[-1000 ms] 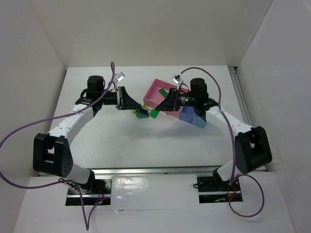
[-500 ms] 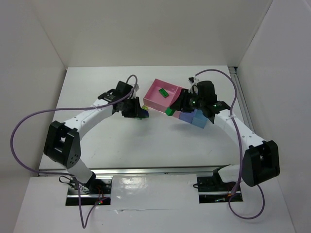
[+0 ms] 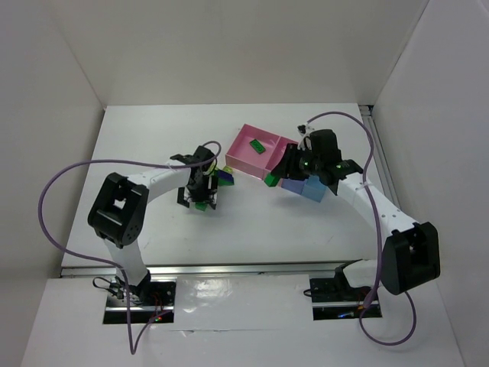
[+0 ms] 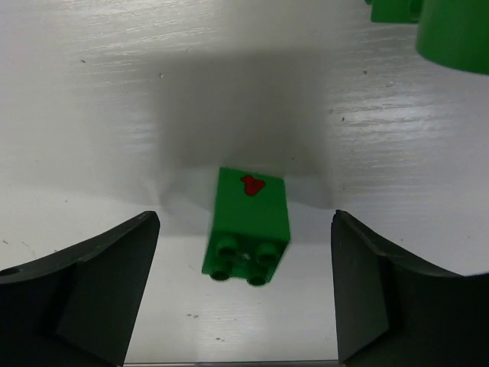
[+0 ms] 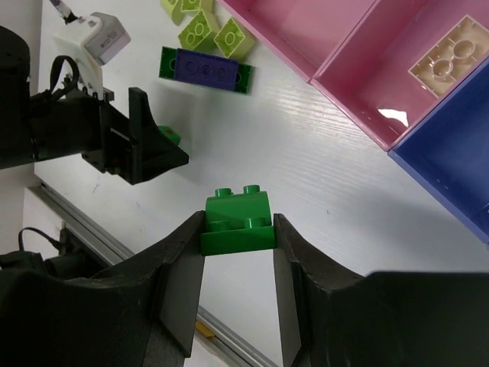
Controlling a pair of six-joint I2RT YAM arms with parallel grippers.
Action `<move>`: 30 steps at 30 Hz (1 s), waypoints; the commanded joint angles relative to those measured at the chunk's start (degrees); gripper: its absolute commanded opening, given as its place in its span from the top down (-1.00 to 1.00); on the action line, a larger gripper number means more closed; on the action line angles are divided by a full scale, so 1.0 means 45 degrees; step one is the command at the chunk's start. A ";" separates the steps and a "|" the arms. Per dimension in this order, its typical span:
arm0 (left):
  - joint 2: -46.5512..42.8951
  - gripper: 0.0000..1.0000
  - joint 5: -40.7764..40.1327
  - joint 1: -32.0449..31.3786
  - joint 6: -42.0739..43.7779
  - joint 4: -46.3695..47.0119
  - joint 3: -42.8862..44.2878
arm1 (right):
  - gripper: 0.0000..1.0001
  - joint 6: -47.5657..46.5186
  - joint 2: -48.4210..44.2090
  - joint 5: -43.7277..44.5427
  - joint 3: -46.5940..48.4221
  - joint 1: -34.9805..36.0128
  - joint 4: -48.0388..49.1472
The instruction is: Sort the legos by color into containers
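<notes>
Fingers [image 4: 84, 298] of the left gripper [image 4: 244, 220] stand wide apart, and we see nothing clamped between them. The green brick with a red mark [image 4: 248, 229] lies on its side on the worktop [image 4: 114, 92] in the gap, studs toward the wrist camera, with bare surface showing on either side of it. From above, we find this gripper pointing down at about the middle of the worktop, a little toward the left edge. On the right gripper [image 5: 237, 238] the fingers [image 5: 179, 283] are drawn in close, squeezing a plain green brick [image 5: 235, 210] by its two side faces, studs up in the wrist view. We place that brick over bare worktop just beside the near right corner of the pink tray [image 3: 243, 157]. The tray sits toward the far right corner, with the periwinkle tray [image 3: 293, 184] and the light-blue tray [image 3: 313, 191] joined on its near right side. One small green brick [image 3: 257, 146] lies inside the pink tray, and the right wrist view shows us a pale brick [image 5: 451, 57] lying underside up in a smaller pink compartment. Between the two grippers, near the pink tray's left corner, lie a long blue-and-green brick [image 5: 205, 69] and a few yellow-green bricks [image 5: 205, 29] touching one another.
</notes>
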 commanded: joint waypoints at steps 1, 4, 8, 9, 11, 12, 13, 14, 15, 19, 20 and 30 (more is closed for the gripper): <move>-0.0299 -0.87 -0.0128 -0.0092 0.0561 -0.0692 0.0900 | 0.40 -0.0324 -0.0245 -0.0495 0.0095 -0.0084 -0.0214; -0.1528 -0.85 0.0181 -0.0092 0.1361 -0.1202 0.1778 | 0.40 -0.0734 -0.0245 -0.1723 0.0212 -0.0201 -0.0099; -0.3458 -0.82 0.4820 -0.0092 0.3275 -0.0289 0.2093 | 0.40 -0.1165 -0.0129 -0.4514 0.0096 -0.0318 0.0584; -0.3736 -0.82 0.6225 -0.0092 0.3568 0.0508 0.1900 | 0.40 -0.1165 -0.0128 -0.5062 0.0095 -0.0318 0.0721; -0.4031 -0.88 0.9803 -0.0092 0.3786 0.1371 0.1607 | 0.40 -0.1165 -0.0128 -0.6625 -0.0022 -0.0318 0.1267; -0.4032 -0.88 1.0606 -0.0092 0.3670 0.1820 0.1296 | 0.40 -0.1049 -0.0128 -0.6997 -0.0138 -0.0318 0.1501; -0.4032 -0.80 1.2083 -0.0208 0.3205 0.2888 0.1080 | 0.40 -0.0893 -0.0128 -0.7639 -0.0140 -0.0318 0.1871; -0.4032 -0.80 1.2775 -0.0209 0.2910 0.3556 0.0826 | 0.40 -0.0891 -0.0128 -0.7877 -0.0256 -0.0318 0.1874; -0.4032 -0.80 1.3285 -0.0209 0.2598 0.4181 0.0398 | 0.40 -0.0775 -0.0012 -0.7996 -0.0257 -0.0318 0.2010; -0.3895 -0.82 1.3739 -0.0637 0.2009 0.5594 0.0121 | 0.37 -0.1087 0.0242 -0.8601 0.0035 -0.0318 0.1544; -0.3740 -0.82 1.3739 -0.0793 0.2009 0.5710 0.0237 | 0.37 -0.1222 0.0243 -0.8834 0.0036 -0.0318 0.1426; -0.3076 -0.67 1.3973 -0.1029 0.1991 0.6198 0.0355 | 0.37 -0.1088 0.0243 -0.9325 -0.0080 -0.0318 0.1679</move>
